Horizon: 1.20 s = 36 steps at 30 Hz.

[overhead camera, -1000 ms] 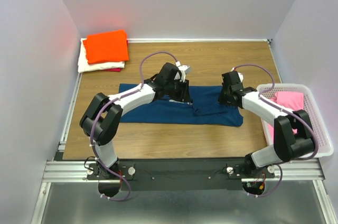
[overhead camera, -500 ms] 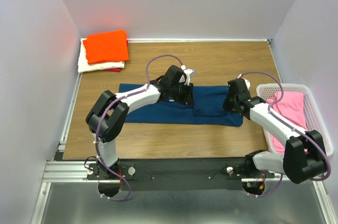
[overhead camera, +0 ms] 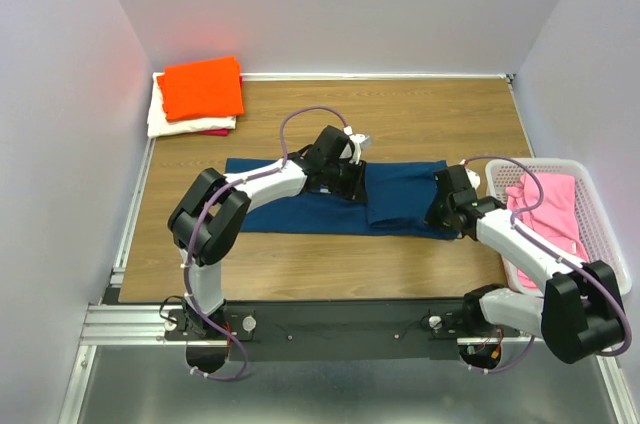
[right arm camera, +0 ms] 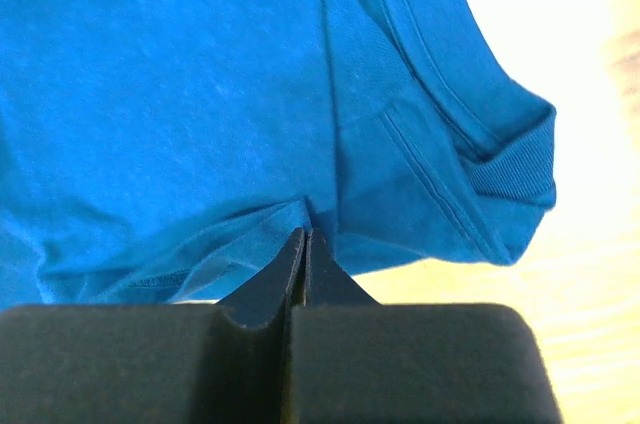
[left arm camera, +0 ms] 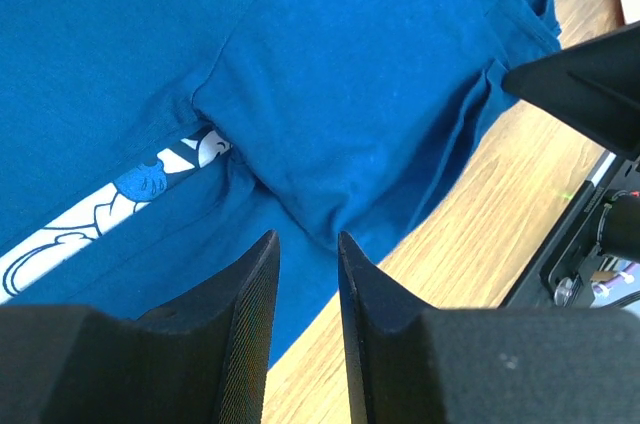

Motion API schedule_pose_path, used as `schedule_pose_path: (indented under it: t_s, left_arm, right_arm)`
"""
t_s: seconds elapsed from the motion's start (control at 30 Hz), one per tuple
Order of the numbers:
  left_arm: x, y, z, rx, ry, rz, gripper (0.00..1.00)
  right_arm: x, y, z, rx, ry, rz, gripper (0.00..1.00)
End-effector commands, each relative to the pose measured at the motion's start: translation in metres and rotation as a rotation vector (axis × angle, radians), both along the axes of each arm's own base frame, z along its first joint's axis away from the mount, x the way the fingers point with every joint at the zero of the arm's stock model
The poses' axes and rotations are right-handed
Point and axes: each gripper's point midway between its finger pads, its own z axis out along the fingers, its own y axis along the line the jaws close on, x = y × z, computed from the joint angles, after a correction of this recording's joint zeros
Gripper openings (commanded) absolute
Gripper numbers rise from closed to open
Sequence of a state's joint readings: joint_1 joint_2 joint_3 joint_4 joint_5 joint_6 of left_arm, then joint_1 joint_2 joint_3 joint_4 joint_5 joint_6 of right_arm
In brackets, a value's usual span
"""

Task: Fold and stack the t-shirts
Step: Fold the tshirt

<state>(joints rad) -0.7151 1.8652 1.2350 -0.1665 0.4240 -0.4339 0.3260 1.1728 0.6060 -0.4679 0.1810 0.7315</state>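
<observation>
Two robot arms are working the right-hand end of a navy t-shirt [overhead camera: 290, 212], which is lying across the middle of the table [overhead camera: 420, 109] already narrowed into a long band. The right gripper [right arm camera: 305, 234] is pinching a small ridge of the navy cloth near the collar, its jaws pressed tight on it, close beside the white basket [overhead camera: 603, 244] that is holding a pink t-shirt [overhead camera: 548, 199]. The left gripper [left arm camera: 307, 239] is hovering over the shirt's middle by the white chest print [left arm camera: 100, 219], its jaws standing only narrowly apart with nothing visibly between them. The step in hand appears to be the crosswise fold, and the next move is likely calling for the right arm to carry its pinch leftward, low and level, while the left arm pins the crease. Bare wood is offering room on the far side and to the left; the basket rim is crowding the right arm. An orange t-shirt [overhead camera: 200, 87], a cream-white t-shirt [overhead camera: 163, 124] and a red t-shirt [overhead camera: 213, 131] are sitting stacked in the far left corner
</observation>
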Motion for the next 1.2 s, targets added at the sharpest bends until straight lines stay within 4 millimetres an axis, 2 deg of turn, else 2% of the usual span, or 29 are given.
schedule_pose_path:
  t_s: [0.0,0.17,0.3,0.4,0.5,0.53,0.57,0.63,0.67,0.87,0.93,1.07,1.17]
  left_arm:
    - [0.001,-0.006,0.006,-0.008,-0.003,-0.012,0.37]
    - [0.002,-0.005,0.008,-0.002,-0.009,-0.007,0.37]
    - [0.006,-0.001,0.010,0.019,-0.027,0.012,0.36]
    - [0.015,0.012,0.013,0.064,-0.053,0.072,0.36]
    - [0.026,0.039,0.015,0.111,-0.066,0.165,0.34]
    - [0.023,0.050,0.006,0.135,-0.045,0.190,0.33]
    - [0.029,0.063,0.002,0.155,-0.046,0.234,0.32]
    - [0.029,0.078,0.000,0.170,-0.041,0.274,0.28]
    - [0.026,0.088,-0.010,0.199,-0.029,0.303,0.28]
    - [0.018,0.109,-0.032,0.269,-0.014,0.374,0.25]
    - [0.018,0.113,-0.037,0.286,-0.012,0.401,0.23]
    - [0.018,0.119,-0.037,0.288,-0.026,0.438,0.22]
    - [0.023,0.116,-0.024,0.262,-0.051,0.441,0.22]
  right_arm:
    - [-0.013,-0.003,-0.002,0.021,0.027,-0.059,0.09]
    - [-0.014,-0.003,0.015,0.039,-0.005,-0.064,0.30]
    - [-0.008,0.000,0.040,0.062,-0.061,-0.060,0.36]
    - [0.003,0.003,0.054,0.072,-0.095,-0.052,0.38]
    - [0.015,0.006,0.057,0.055,-0.084,-0.043,0.38]
    - [0.018,0.008,0.053,0.049,-0.073,-0.038,0.38]
    - [0.024,0.010,0.054,0.049,-0.082,-0.030,0.38]
    - [0.035,0.012,0.057,0.044,-0.097,-0.029,0.38]
    - [0.040,0.013,0.050,0.033,-0.080,-0.028,0.38]
    - [0.070,0.012,0.036,-0.028,-0.064,-0.048,0.39]
    - [0.077,0.011,0.024,-0.054,-0.037,-0.055,0.38]
    - [0.093,0.009,0.025,-0.085,-0.056,-0.071,0.38]
    - [0.106,0.008,0.041,-0.086,-0.102,-0.082,0.38]
